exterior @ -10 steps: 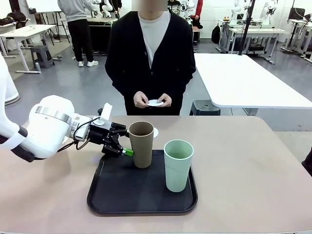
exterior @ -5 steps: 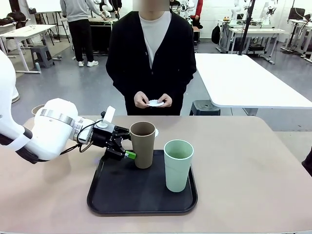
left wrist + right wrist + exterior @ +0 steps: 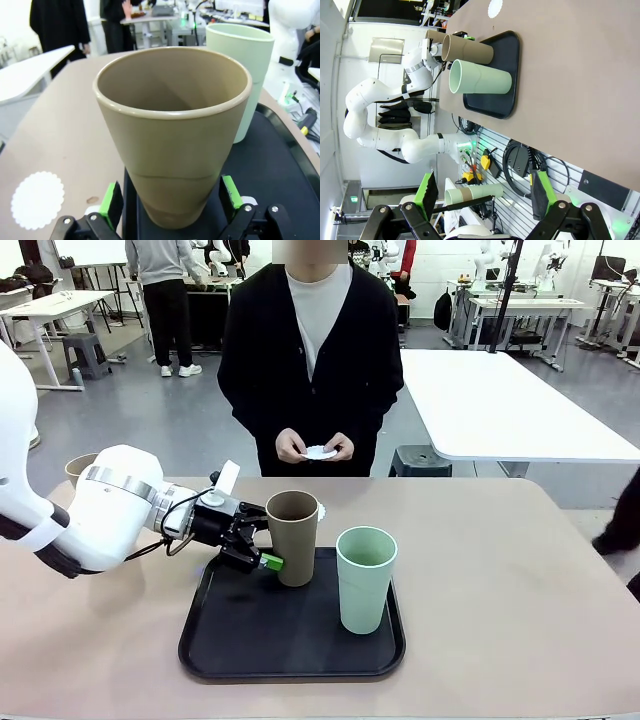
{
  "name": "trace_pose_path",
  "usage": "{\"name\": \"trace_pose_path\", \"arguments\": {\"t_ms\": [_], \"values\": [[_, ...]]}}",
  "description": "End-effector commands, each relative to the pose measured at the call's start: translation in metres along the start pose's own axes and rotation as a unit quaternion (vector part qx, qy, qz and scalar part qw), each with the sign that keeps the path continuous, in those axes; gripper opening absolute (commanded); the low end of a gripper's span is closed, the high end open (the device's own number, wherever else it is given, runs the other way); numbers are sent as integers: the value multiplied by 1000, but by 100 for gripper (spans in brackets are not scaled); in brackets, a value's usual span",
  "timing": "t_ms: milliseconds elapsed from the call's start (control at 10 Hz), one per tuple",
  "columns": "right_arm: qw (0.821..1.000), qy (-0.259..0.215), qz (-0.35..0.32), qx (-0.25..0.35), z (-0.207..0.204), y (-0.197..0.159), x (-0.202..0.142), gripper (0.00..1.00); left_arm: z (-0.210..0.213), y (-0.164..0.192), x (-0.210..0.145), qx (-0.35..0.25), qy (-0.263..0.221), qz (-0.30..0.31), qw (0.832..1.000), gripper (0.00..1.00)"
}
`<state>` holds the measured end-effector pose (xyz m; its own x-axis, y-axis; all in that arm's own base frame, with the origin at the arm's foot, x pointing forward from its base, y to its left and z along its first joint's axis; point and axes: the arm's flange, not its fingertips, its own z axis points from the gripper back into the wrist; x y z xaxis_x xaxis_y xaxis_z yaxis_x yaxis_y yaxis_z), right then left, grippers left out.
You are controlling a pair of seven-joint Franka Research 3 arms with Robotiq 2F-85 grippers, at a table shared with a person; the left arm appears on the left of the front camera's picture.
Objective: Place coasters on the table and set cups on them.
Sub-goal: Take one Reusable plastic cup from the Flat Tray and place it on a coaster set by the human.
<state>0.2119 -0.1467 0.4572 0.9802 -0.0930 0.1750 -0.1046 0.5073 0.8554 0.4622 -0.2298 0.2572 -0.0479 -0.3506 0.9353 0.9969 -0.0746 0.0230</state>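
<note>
Left gripper (image 3: 170, 196) spread wide, tan cup (image 3: 172, 145) between jaws, not clamped; right gripper (image 3: 482, 195) wide, empty.

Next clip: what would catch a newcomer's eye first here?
The left gripper, jaws open, straddles the lower part of a tan cup on the black tray in the middle of the table. A mint green cup stands beside it on the tray, and a white coaster lies on the table just beyond. Across the table a person holds another coaster.
</note>
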Motion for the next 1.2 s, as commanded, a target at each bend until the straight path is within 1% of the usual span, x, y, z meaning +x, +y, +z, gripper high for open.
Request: {"name": "trace_pose_path", "arguments": {"t_ms": [0, 300, 600, 700, 800, 900, 1000, 1100], "values": [[1000, -6, 8, 12, -1, -1, 1, 100, -12, 3, -1, -13, -12, -19, 1000, 100], [1000, -6, 8, 12, -1, -1, 1, 100, -28, 6, -2, -26, -27, -31, 999, 100], [1000, -6, 8, 12, -1, -1, 1, 100, -37, 9, -2, -27, -52, -44, 997, 100], [1000, -6, 8, 12, -1, -1, 1, 100, -37, 9, -2, -28, -56, -46, 997, 41], [1000, -6, 8, 12, -1, -1, 1, 100, -38, 9, -1, -28, -57, -44, 997, 41], [1000, -6, 8, 12, -1, -1, 1, 100, -39, 8, -1, -31, -58, -41, 997, 0], [1000, -6, 8, 12, -1, -1, 1, 100, -38, 7, -1, -33, -58, -39, 997, 39], [1000, -6, 8, 12, -1, -1, 1, 100, -37, 6, 1, -34, -58, -39, 997, 0]]}}
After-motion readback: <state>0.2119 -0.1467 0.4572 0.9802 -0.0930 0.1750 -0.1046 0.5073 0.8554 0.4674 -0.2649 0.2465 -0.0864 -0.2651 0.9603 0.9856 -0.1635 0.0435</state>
